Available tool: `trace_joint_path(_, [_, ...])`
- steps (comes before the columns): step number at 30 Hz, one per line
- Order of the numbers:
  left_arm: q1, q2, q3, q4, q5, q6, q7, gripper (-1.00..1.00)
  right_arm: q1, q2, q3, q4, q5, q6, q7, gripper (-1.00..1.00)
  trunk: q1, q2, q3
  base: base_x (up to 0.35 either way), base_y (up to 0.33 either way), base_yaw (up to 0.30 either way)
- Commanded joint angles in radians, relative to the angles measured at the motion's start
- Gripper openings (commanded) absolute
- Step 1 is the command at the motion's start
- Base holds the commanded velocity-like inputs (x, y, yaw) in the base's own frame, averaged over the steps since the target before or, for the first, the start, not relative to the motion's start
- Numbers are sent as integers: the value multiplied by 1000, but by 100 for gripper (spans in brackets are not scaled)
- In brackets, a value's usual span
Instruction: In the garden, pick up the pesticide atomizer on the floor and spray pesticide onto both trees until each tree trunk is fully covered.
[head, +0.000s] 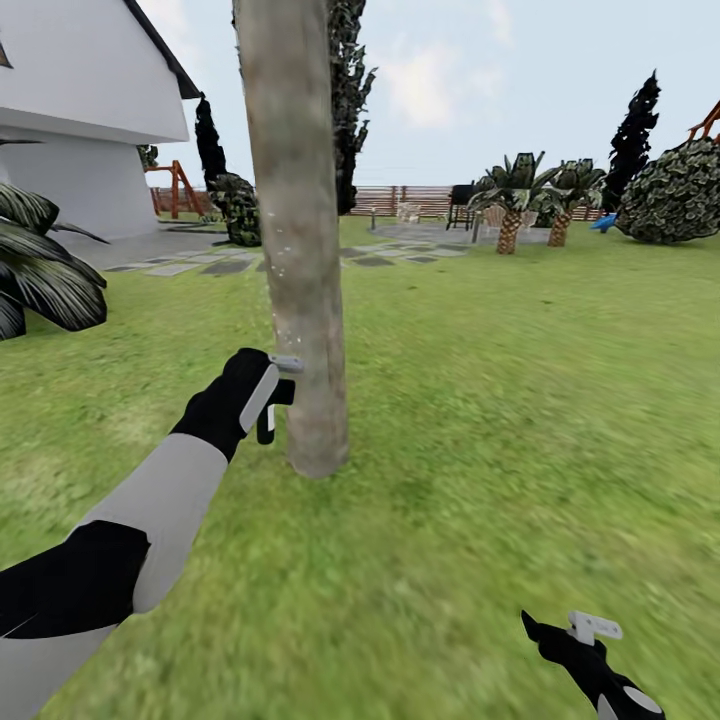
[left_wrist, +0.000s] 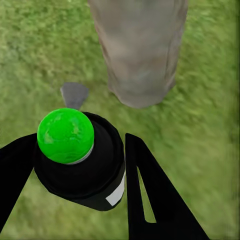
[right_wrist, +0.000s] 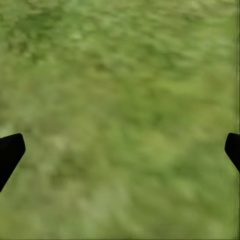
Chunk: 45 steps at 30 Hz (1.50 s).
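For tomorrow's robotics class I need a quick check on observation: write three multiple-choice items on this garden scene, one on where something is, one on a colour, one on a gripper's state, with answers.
1. Where is the left gripper?
A. beside the base of the tree trunk
B. by the house wall
C. at the fence

2. What colour is the ball on top of the atomizer in the left wrist view?
A. red
B. green
C. blue

3. What state is the right gripper in?
A. shut on a sprayer
B. shut on a leaf
C. open over the grass

Answers: 1 A, it sits close against the trunk's foot. 2 B, the ball is bright green. 3 C, its fingertips stand wide apart with nothing between.
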Motion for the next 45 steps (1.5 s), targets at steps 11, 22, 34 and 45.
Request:
trace_joint_path(11, [-44,-2,4,-49,-3,-3,4,-100,0,0,1,2,-1,0,0,100,0,0,-3,40,-40,47])
trace_joint_path(22, [-220,-4,3,-68,-3,10,8,-100,0,0,1,2,-1,0,0,100,0,0,-3,0,0,0])
trace_joint_path(34, [-344,-26,3,-64,-1,13,8,-100,0,0,2,2,0,0,0,100,0,0,-3,0,0,0])
trace_joint_path(45, [-445,-46,5,-56,10,14,6,-100,0,0,2,2,0,0,0,100,0,0,-3,0,0,0])
